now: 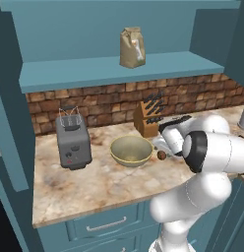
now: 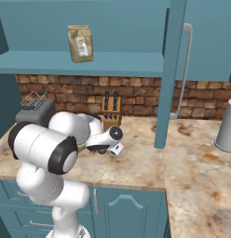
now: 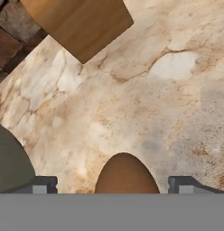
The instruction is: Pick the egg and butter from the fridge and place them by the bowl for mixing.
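Note:
The brown egg (image 1: pixel 162 155) lies on the marble counter just right of the olive-beige bowl (image 1: pixel 131 150). My gripper (image 1: pixel 163 146) hangs low over the egg, next to the bowl's right rim. In the hand view the egg (image 3: pixel 126 175) sits between my two fingertips (image 3: pixel 41 184), with a gap on each side, so the gripper (image 3: pixel 114 185) is open and holds nothing. The bowl's rim (image 3: pixel 10 162) shows at the left edge of that view. From the right side, the gripper (image 2: pixel 101 149) points down at the counter. The butter and the fridge are out of view.
A grey toaster (image 1: pixel 73 142) stands left of the bowl. A wooden knife block (image 1: pixel 147 120) stands against the brick wall just behind the hand. A paper bag (image 1: pixel 132 47) sits on the shelf above. A teal cabinet post (image 2: pixel 166 79) and a grey canister (image 2: pixel 227 125) are to the right.

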